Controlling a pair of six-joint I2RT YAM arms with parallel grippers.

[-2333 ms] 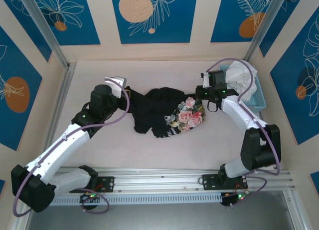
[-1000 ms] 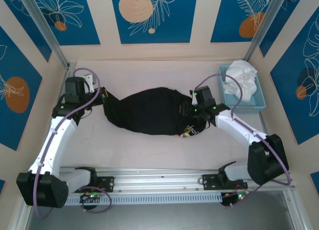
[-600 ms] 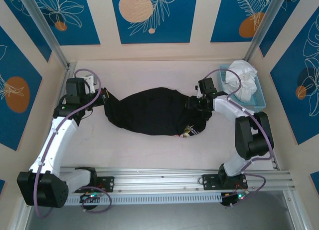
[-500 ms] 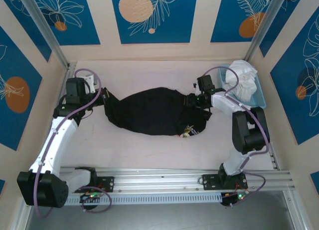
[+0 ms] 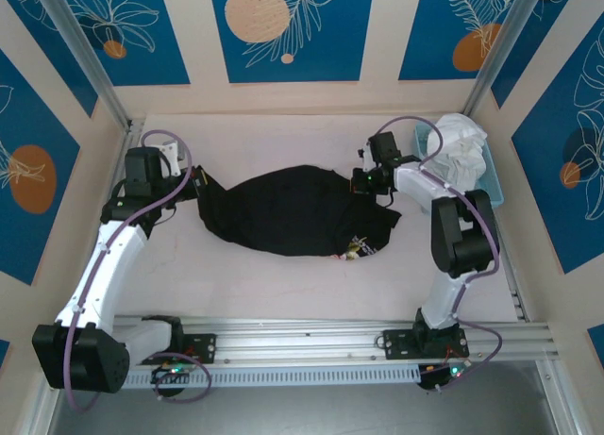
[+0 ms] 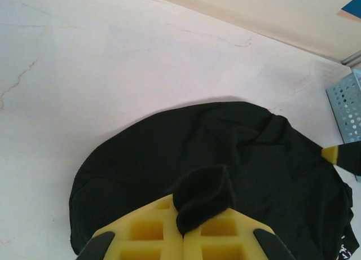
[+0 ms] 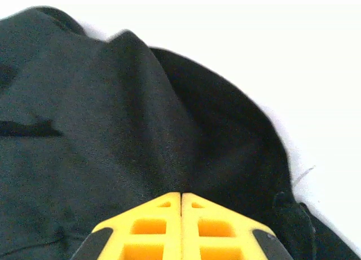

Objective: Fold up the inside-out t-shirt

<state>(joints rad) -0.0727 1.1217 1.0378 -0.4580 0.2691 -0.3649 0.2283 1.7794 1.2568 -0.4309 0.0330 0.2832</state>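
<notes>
the black t-shirt (image 5: 283,213) lay on the table (image 5: 283,284), spread between both grippers. the left gripper (image 5: 195,182) was closed on its left end, the right gripper (image 5: 363,182) shut and empty above its right part. a basket (image 5: 493,182) with white cloth (image 5: 458,142) stood near the shirt's right end.

Black inside-out t-shirt (image 5: 288,213), a rumpled oval on the table (image 5: 283,289), print scrap at near-right edge.

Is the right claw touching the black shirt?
Not touching. In the right wrist view the right gripper is shut above the shirt, no cloth between its fingertips.
</notes>
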